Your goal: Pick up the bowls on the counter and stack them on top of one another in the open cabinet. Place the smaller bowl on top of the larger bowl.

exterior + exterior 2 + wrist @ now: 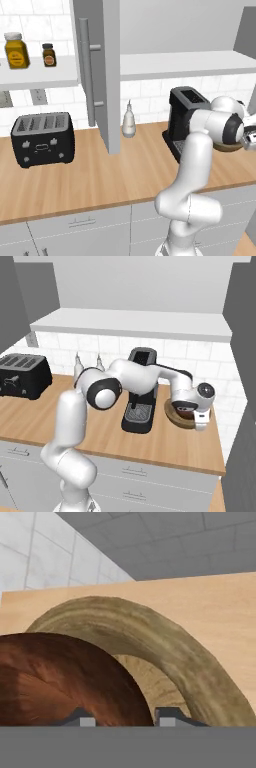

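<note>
Reaching far toward the right end of the long light wooden desk, the white arm in the left base view hides most of the work: a sliver of the wide light tan wooden bowl shows under the wrist, just right of the black coffee machine. The grey wall cabinet's open door and white shelf lie well to the left and above, so the carry must go up and leftward.

In the right base view the pincer hangs directly over that tan bowl, near the desk's back right corner, between the coffee machine and the wall. The finger spacing cannot be read here.

The hand view settles the relation. The small glossy dark reddish-brown bowl sits inside the tan bowl's thick rim, and its wall appears to stand between the two dark fingertips. The pincer is spread, gripping nothing yet.
</note>
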